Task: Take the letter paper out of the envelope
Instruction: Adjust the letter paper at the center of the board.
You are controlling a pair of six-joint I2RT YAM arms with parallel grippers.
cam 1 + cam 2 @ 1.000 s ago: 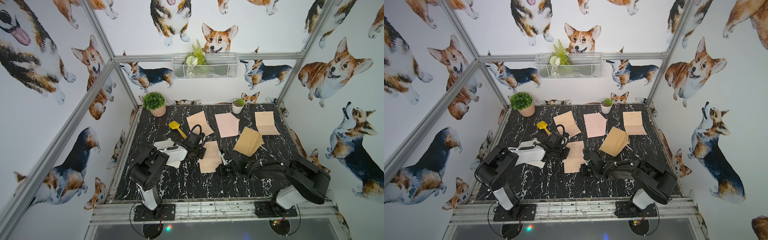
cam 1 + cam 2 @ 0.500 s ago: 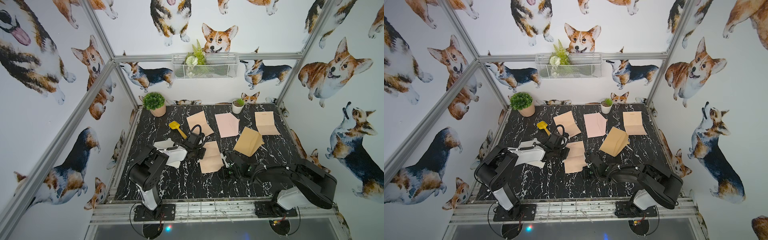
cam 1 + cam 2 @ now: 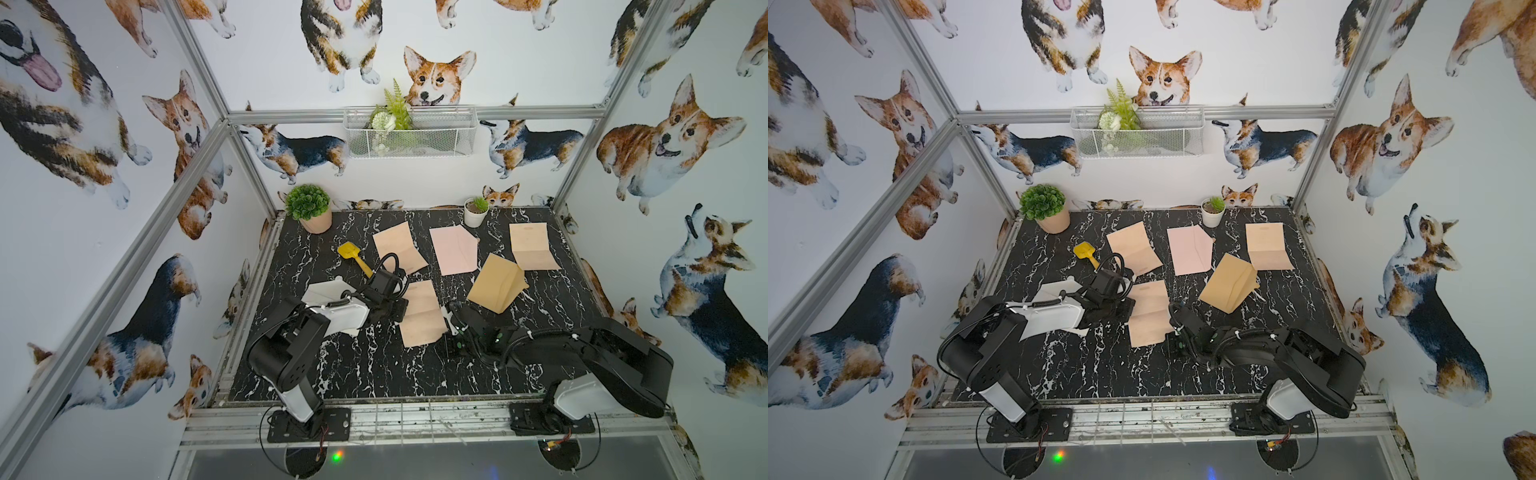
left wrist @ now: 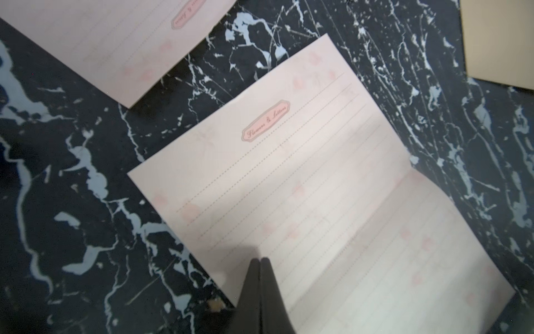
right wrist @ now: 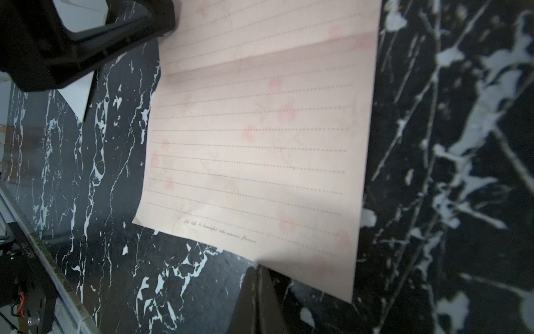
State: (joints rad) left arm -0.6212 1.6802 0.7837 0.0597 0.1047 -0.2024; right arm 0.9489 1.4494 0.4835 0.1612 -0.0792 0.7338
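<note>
Centre of the black marble-patterned tabletop (image 3: pixel 374 374): the peach, dotted-line letter sheet (image 3: pixel 422 313) lies unfolded and face up, creased across its middle, outside any envelope. The tan kraft-paper envelope (image 3: pixel 496 289) sits near it on the robot's right, apart from it, and the white paper envelope (image 3: pixel 322 291) lies partly under the left arm. Left gripper (image 4: pixel 261 267): jaws pressed together with nothing showing between them, tips over the sheet just inside its long edge; the wrist view does not show you whether they touch the paper or hover. Right gripper (image 5: pixel 257 273): jaws likewise pressed together, tips at the sheet's short foot edge, over bare table. Judged from this layout, the extraction looks complete and the step in hand is clearing the arms. To do it well, raise each gripper straight up before you draw it back — a sideways drag with the left tips on the paper would slide or buckle the light sheet along its crease. Lift the left arm first, then check in a top view that the sheet lies flat and separate from both envelopes
</note>
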